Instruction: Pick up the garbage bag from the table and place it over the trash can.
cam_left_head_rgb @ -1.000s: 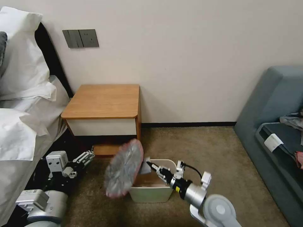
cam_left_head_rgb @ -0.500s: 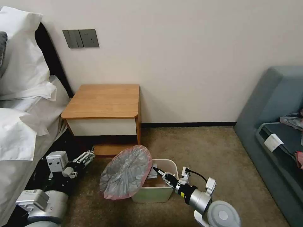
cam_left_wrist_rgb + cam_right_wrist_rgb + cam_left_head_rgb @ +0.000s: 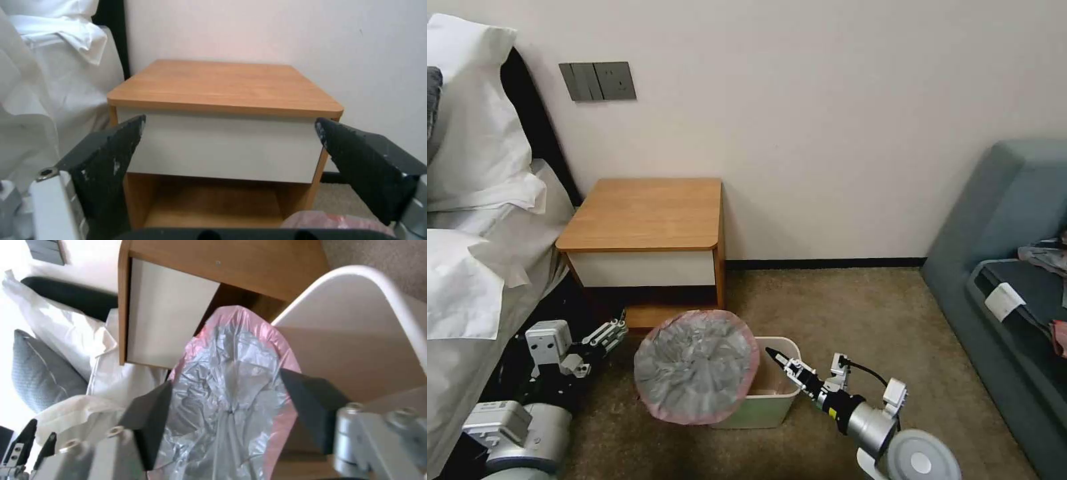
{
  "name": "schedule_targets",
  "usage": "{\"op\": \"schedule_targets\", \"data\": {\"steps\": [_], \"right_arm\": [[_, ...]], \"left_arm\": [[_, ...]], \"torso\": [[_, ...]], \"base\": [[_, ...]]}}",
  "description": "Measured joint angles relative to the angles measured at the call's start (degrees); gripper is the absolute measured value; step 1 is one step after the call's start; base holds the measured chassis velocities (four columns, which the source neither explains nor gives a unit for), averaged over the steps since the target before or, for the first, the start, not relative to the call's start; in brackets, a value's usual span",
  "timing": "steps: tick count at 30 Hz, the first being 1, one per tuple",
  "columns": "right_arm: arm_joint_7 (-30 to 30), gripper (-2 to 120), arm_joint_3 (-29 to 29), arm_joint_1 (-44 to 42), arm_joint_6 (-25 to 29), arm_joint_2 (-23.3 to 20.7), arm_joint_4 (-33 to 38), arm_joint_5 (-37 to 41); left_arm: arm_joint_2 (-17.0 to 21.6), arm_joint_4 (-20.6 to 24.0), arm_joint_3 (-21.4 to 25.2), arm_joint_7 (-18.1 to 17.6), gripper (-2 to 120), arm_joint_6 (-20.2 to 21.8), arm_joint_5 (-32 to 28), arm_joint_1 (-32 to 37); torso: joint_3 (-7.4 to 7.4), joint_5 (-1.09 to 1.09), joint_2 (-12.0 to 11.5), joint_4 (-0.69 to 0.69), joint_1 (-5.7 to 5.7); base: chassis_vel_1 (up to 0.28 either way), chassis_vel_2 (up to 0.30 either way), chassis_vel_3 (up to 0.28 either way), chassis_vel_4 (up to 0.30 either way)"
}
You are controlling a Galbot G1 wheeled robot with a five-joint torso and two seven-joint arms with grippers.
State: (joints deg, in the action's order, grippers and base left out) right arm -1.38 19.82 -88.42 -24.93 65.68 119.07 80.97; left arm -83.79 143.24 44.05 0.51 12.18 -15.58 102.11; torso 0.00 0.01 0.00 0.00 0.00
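Resting across the left side of the trash can (image 3: 774, 407), the garbage bag (image 3: 696, 365) lay spread as a round, crinkled grey disc with its pink-red rim facing up. It covered the bin's left portion and overhung onto the carpet (image 3: 860, 313) on that side, while the bin's right rim and inner wall stayed bare. In the right wrist view the bag (image 3: 231, 396) filled the space ahead of the fingers (image 3: 149, 421), with the cream wall of the trash can (image 3: 356, 340) just beside it.

The right gripper (image 3: 780, 357) hovered over the bin's right rim, its tips pointing toward the bag's edge. Its fingers stood apart with nothing between them — the bag lay beyond them, not pinched.

The left gripper (image 3: 607, 333) sat low by the bed (image 3: 467, 267), in front of the table's lower shelf, well apart from the bag. Its fingers (image 3: 111, 156) were spread wide and held nothing; between them the left wrist view showed the table (image 3: 222, 86) with its white drawer front, and a bit of the pink rim low at the edge.

The table (image 3: 647, 213) stood against the wall behind the bin — its top bare.
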Motion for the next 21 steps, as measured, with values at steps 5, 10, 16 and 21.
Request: {"op": "schedule_targets", "data": {"steps": [5, 10, 16, 21], "right_arm": [[0.02, 88, -0.01, 0.03, -0.02, 0.0, 0.01, 0.04], [0.18, 100, 2.81, -0.66, -0.05, 0.75, 1.73, 0.07], [0.3, 100, 5.77, -1.73, 0.05, 1.39, 2.66, -0.02], [0.3, 100, 7.88, -2.03, 0.05, 1.55, 3.57, -0.02]], "left_arm": [[-0.01, 0.0, -0.02, 0.02, 100, 0.0, 0.02, 0.0], [1.27, -1.34, -4.32, 1.12, 100, -0.34, 5.2, 1.56], [2.47, -4.22, -13.89, 1.09, 100, -0.81, 10.2, 2.53], [2.55, -6.67, -17.93, -0.56, 100, -1.26, 12.6, 2.07]], "torso": [[0.0, 0.0, 0.0, 0.0, 0.0], [0.0, 0.04, 0.0, 0.01, 0.0], [0.0, 0.05, 0.0, -0.01, 0.0], [0.0, 0.0, 0.0, 0.0, 0.0]], "base": [[0.0, 0.0, 0.0, 0.0], [0.0, 0.0, 0.0, 0.0], [0.0, 0.0, 0.0, 0.0], [0.0, 0.0, 0.0, 0.0]]}}
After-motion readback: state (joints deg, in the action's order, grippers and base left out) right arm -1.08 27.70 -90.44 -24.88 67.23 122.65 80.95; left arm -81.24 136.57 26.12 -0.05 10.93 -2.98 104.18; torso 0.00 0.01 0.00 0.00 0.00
